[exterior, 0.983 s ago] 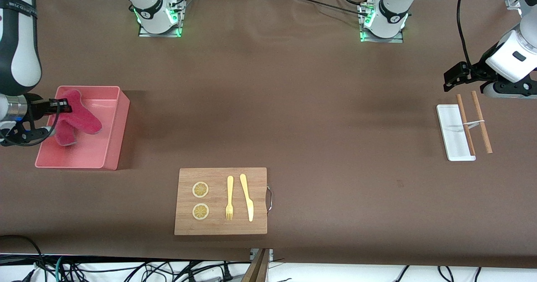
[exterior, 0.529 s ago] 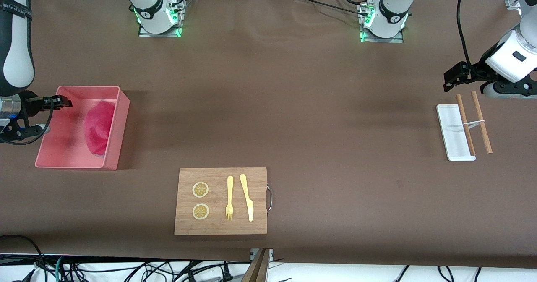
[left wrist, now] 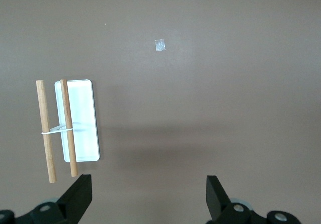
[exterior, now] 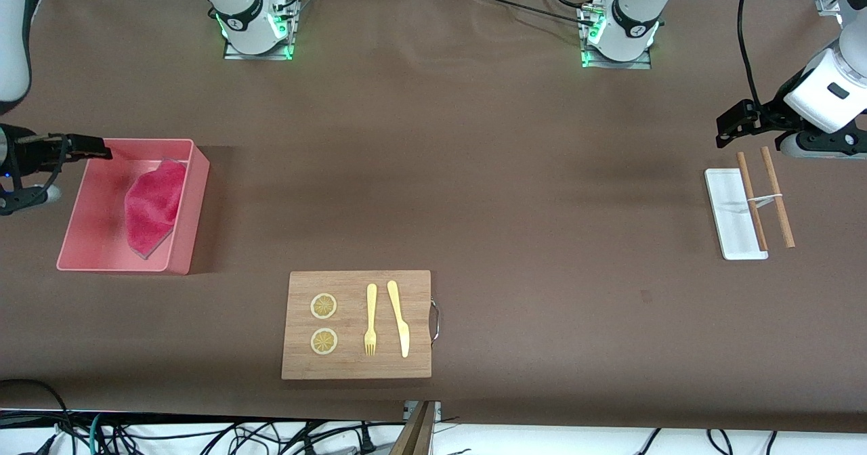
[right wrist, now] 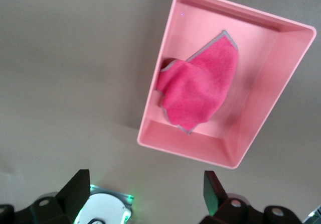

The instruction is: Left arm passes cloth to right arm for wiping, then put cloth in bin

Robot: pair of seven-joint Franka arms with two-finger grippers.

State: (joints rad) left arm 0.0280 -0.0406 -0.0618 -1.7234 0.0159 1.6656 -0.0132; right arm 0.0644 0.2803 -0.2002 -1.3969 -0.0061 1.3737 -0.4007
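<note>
The crimson-pink cloth with a grey edge lies crumpled inside the salmon-pink bin at the right arm's end of the table. It also shows in the right wrist view, inside the bin. My right gripper is open and empty, up in the air over the bin's corner farthest from the front camera. My left gripper is open and empty, over the table at the left arm's end, and waits.
A wooden cutting board near the front edge carries two lemon slices, a yellow fork and a knife. A small white tray with two tied wooden sticks lies below my left gripper.
My right gripper let go of the cloth, which dropped into the bin and settled. The gripper rose and pulled back toward the bin's upper corner. The left arm has not moved.
</note>
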